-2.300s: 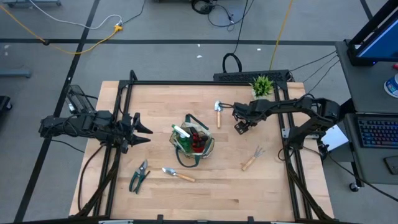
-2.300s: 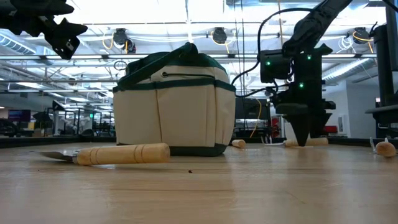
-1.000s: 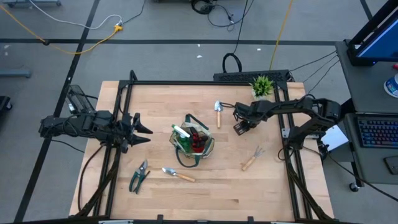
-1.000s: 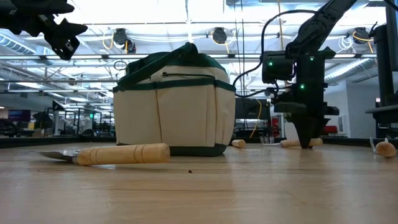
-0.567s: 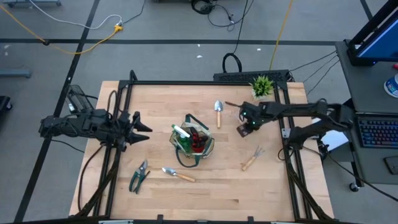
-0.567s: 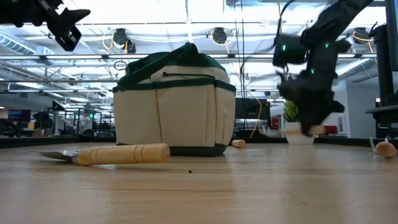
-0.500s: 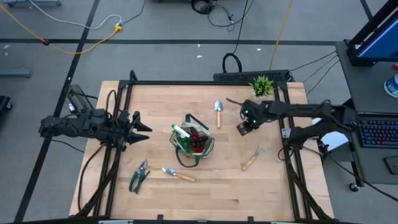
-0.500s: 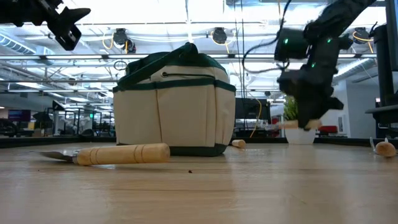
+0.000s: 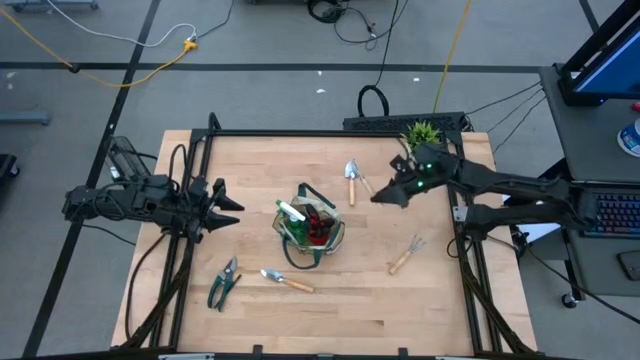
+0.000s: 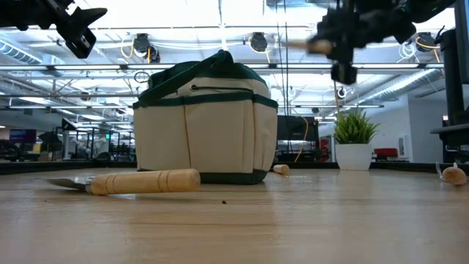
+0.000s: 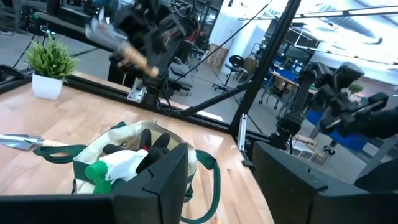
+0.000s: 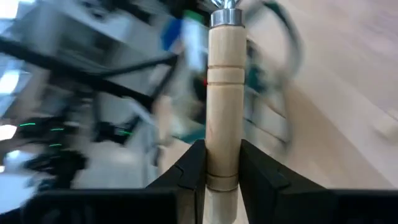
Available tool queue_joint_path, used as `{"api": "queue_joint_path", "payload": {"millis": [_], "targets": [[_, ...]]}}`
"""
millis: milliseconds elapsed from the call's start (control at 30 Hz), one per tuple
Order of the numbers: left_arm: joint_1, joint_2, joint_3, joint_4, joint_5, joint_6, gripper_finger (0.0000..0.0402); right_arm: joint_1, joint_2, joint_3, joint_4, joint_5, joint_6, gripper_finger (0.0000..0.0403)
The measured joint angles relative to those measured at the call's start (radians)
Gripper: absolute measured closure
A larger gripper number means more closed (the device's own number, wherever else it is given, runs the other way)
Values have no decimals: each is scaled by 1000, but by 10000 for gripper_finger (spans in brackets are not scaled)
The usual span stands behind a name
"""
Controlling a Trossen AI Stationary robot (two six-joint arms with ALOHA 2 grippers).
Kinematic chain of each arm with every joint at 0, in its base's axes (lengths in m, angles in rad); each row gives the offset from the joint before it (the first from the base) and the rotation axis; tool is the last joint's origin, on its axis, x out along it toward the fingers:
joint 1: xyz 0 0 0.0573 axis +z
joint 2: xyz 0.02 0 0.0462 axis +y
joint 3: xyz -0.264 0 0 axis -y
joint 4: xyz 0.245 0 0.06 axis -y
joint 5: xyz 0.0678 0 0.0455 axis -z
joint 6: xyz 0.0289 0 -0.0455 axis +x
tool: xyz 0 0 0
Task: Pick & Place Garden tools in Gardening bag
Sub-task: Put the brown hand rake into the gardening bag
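Observation:
The khaki gardening bag (image 9: 312, 228) (image 10: 205, 125) stands mid-table with a green spray bottle (image 9: 291, 211) and a red-and-black glove (image 9: 320, 226) inside. My right gripper (image 9: 384, 194) (image 10: 343, 44) is high above the table, right of the bag, shut on a wooden-handled garden tool (image 10: 317, 45) (image 11: 118, 45) with a metal head. My left gripper (image 9: 226, 206) (image 11: 217, 186) hovers open left of the bag. Flat on the table lie one trowel (image 9: 351, 182) beyond the bag, another trowel (image 9: 286, 280) (image 10: 143, 181) near it, a hand fork (image 9: 405, 255) and green pruners (image 9: 224, 283). My right gripper pinches the tool's wooden handle (image 12: 224, 155) between its two fingers (image 12: 190, 171), near the handle's free end. The metal collar (image 12: 224, 11) is at the handle's other end, away from the fingers. The tool is lifted clear, high above the table and roughly level (image 10: 317, 45).
A small potted plant (image 9: 421, 137) (image 10: 354, 139) stands at the far right corner, close behind my right arm. The black frame rails (image 9: 330, 132) run along the table's edges. Bare wood lies along the near edge (image 9: 340, 320).
My right gripper, which stood fingers-down on the table at a wooden handle right of the bag, has risen high and shifted a little toward the bag. The tool has come up with it, lifted clear of the table.

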Motion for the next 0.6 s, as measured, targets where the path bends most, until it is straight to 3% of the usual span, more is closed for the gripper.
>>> {"api": "queue_joint_path", "payload": {"millis": [333,600], "targets": [[0,0,0,26,-3,-4,215,0,-13,1,403,-64,56,342],[0,0,0,54,-69,4,215,0,-13,2,660,-112,58,342]]}}
